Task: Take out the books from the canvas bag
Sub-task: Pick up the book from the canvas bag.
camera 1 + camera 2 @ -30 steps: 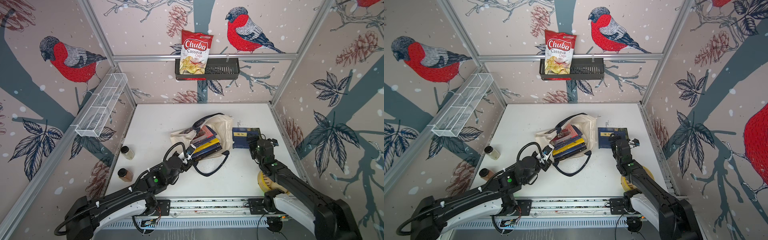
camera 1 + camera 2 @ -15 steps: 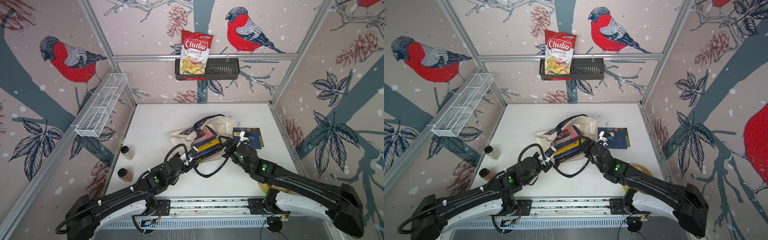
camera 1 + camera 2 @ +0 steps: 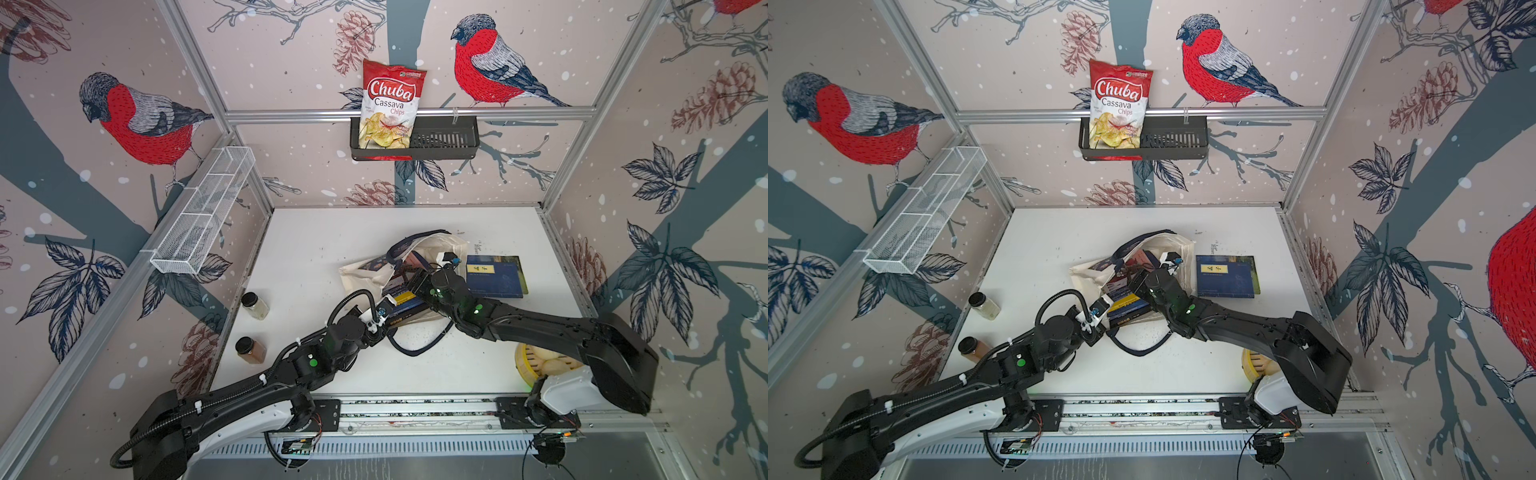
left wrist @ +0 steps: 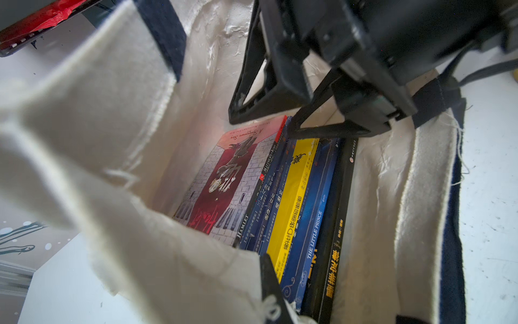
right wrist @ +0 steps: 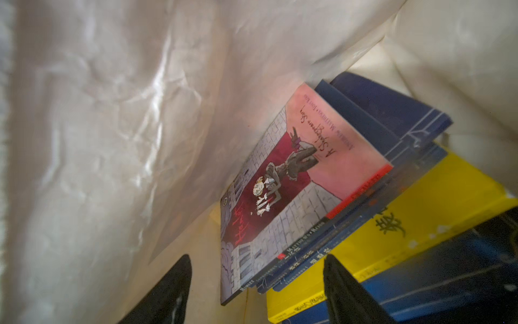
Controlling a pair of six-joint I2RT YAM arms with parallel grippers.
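The right gripper point(image 5: 256, 258), jaws apart, is still short of Hamlet point(image 5: 280, 196) atop the books point(image 4: 291, 202) inside the canvas bag point(image 3: 361, 274); only the wrist views show this. The left gripper point(image 3: 380, 318) pinches the bag's near rim. Both top views show a navy book point(image 3: 494, 276) lying right of the bag on the surface point(image 3: 332, 249).

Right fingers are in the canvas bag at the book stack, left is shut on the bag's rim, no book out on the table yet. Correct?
No: one navy book already lies on the table beside the canvas bag, as both top views show. The rest holds: right gripper in the bag at the book stack, left gripper shut on its rim.
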